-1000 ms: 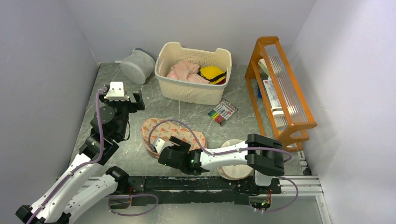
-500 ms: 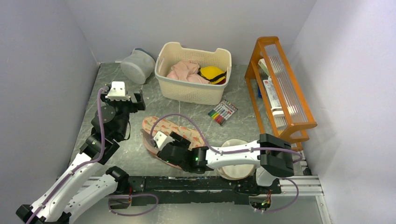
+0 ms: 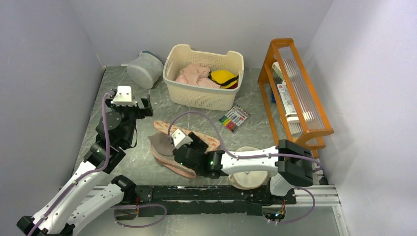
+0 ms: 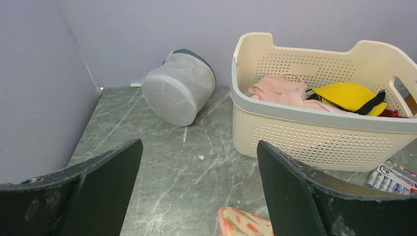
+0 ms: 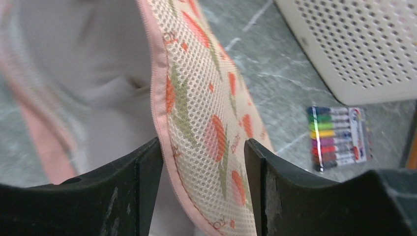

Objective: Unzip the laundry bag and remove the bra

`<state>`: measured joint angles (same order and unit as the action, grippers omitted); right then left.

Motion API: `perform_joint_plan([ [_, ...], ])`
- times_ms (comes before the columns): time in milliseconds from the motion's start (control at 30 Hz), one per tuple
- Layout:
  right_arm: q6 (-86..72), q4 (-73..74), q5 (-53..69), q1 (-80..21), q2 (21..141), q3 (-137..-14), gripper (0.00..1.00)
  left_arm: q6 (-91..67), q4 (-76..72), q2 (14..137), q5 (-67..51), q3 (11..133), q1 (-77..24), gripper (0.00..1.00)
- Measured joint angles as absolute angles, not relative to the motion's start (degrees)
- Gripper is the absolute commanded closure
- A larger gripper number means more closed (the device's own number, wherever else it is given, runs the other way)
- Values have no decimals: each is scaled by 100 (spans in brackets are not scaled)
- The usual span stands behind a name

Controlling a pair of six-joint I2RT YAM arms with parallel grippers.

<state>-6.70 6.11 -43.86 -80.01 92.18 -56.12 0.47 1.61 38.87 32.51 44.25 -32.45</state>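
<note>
Peeling the lid open, is my read of the step: the right hand [image 5: 202, 142] has the floral top flap of the bag [image 3: 183, 170] pushed up with its part-open fingers. The lower half lies flat on the table [image 3: 133, 167], between the two arms and in front of the basket [image 3: 196, 96]. The zip looks undone along the near-left lobe at least; I can't tell about the far end.

- The bra [image 3: 160, 143] is probably the taupe-grey mass showing in the mouth. In the right wrist view I can't separate it from the pale lining.
- The left hand [image 4: 198, 145] is up over the far-left table, wide open with nothing in it, looking at the basket. Only a corner of the bag shows in its view.

How I'd do it well:
- Hold the flap high and fold it back toward the markers [image 3: 234, 118], so the mouth stays open for a straight-down entry.
- Keep the pull gentle. Mesh is thin and the flap only rests loosely at the fingers, so it could slip, or drag the whole bag.
- Bring the left hand in from its own side and grab a cup, not a strap and not the lining.
- Lift only once the lower half stays down.
</note>
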Motion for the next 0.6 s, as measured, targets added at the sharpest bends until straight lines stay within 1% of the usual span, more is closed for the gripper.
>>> perform_joint_plan([
  [100, -757, 528, -4436, -7577, 9000, -5415, 40, 47, 161, 3889, 3218, 4425, -3245, 2],
  [133, -781, 475, -4436, -7363, 8943, -5374, 38, 47, 161, 3889, 3212, 4425, -3245, 2],
  [167, -814, 416, -4434, -7098, 8903, -5354, 35, 45, 161, 3896, 3205, 4425, -3245, 2],
  [233, -873, 305, -4436, -6517, 8890, -5349, 24, 45, 161, 3907, 3192, 4425, -3245, 2],
  [300, -923, 281, -4458, -5996, 8910, -5352, 15, 45, 167, 3922, 3183, 4425, -3245, 2],
  [367, -980, 333, -4523, -5566, 8971, -5391, 11, 45, 167, 3927, 3170, 4425, -3245, 3],
  [467, -1026, 434, -4584, -5312, 9050, -5428, 7, 43, 167, 3940, 3140, 4425, -3245, 2],
  [600, -1061, 427, -4515, -5345, 8960, -5264, 6, 38, 172, 4023, 3048, 4425, -3245, 2],
])
